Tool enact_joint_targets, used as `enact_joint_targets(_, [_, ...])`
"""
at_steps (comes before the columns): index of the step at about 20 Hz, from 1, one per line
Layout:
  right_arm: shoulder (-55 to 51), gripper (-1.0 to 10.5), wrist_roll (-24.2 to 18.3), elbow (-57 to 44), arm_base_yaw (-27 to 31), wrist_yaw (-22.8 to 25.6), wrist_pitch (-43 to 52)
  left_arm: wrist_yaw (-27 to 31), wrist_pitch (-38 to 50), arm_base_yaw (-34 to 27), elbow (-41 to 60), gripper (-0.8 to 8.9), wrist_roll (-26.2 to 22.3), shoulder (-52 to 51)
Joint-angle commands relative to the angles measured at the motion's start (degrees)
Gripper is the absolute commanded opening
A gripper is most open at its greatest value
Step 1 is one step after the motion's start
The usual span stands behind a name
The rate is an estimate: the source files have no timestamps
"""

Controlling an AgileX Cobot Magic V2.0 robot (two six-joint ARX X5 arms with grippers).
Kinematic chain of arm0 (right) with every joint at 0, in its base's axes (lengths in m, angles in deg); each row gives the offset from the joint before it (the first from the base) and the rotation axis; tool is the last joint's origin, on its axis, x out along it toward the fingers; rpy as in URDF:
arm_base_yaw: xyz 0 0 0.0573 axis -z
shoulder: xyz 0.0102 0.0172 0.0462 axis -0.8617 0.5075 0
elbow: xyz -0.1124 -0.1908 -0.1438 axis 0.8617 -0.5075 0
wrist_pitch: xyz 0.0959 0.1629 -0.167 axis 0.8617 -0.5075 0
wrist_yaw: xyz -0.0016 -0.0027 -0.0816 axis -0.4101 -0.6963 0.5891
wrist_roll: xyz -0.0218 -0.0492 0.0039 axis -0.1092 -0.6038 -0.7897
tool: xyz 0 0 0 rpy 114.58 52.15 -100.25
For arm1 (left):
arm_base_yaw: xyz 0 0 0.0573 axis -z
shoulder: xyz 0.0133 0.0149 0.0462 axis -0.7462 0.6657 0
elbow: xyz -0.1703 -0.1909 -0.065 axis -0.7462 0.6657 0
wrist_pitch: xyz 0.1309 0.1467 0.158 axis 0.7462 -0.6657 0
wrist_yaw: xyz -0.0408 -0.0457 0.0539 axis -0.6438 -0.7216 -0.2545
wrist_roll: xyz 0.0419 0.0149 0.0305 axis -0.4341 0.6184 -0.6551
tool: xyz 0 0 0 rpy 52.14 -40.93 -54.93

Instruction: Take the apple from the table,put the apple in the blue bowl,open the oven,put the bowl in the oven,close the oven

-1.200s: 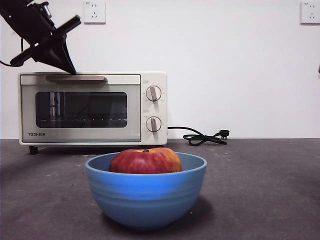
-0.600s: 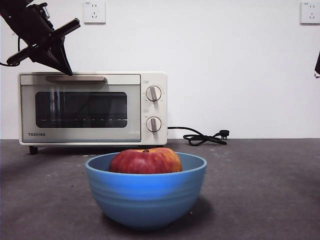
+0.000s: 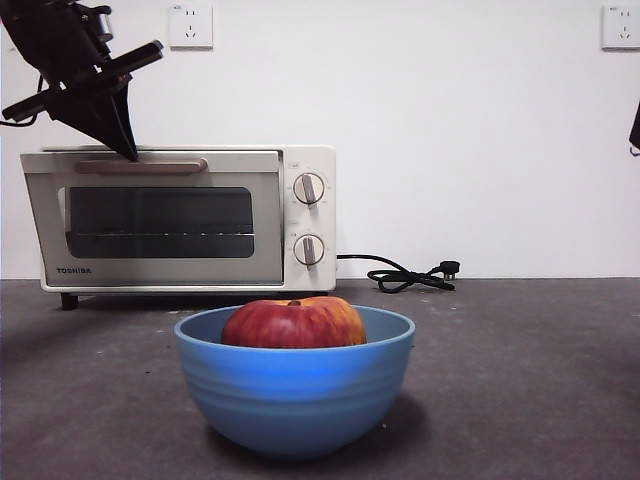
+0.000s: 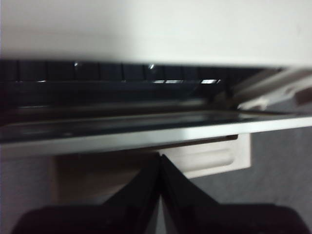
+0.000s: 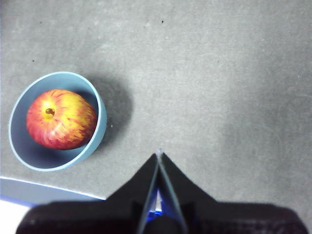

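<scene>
The red apple (image 3: 293, 322) (image 5: 61, 119) lies inside the blue bowl (image 3: 295, 395) (image 5: 19, 146), which stands on the dark grey table (image 3: 520, 380) in front of the cream oven (image 3: 310, 215). The oven's glass door (image 3: 160, 220) leans a little outward at its top, and the left wrist view shows a dark gap into the oven. My left gripper (image 3: 130, 155) (image 4: 159, 157) is shut, its tip pressed against the beige bar handle (image 3: 140, 166) (image 4: 204, 158). High over the table, my right gripper (image 5: 159, 153) is shut and holds nothing, off to one side of the bowl.
A black cord with its plug (image 3: 405, 275) lies on the table to the right of the oven. Two wall sockets (image 3: 190, 24) (image 3: 620, 25) sit on the white wall behind. A dark tip of the waiting arm (image 3: 636, 130) shows at the right edge.
The oven door has swung outward at its top, from closed to slightly ajar. The left gripper has stayed at the handle and shifted slightly left and down with it.
</scene>
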Motion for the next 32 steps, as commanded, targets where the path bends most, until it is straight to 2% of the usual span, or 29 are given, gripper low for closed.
enact_joint_targets(1, [0.0, 0.0, 0.9, -0.7, 0.0, 0.1, 0.3, 2.2, -2.6, -0.1, 1.9, -0.06, -3.3, 2.7])
enact_joint_targets(8, [0.0, 0.0, 1.1, -0.7, 0.0, 0.4, 0.3, 2.3, -3.7, 0.2, 2.8, -0.06, -3.4, 1.6])
enact_joint_targets(15, [0.0, 0.0, 1.0, -0.7, 0.0, 1.5, 0.3, 3.6, 1.9, 0.4, 11.7, -0.06, -3.1, -5.3])
enact_joint_targets(32, [0.0, 0.0, 1.1, -0.7, 0.0, 2.1, 0.3, 3.7, 8.2, 3.7, 22.7, -0.06, -3.1, -5.4])
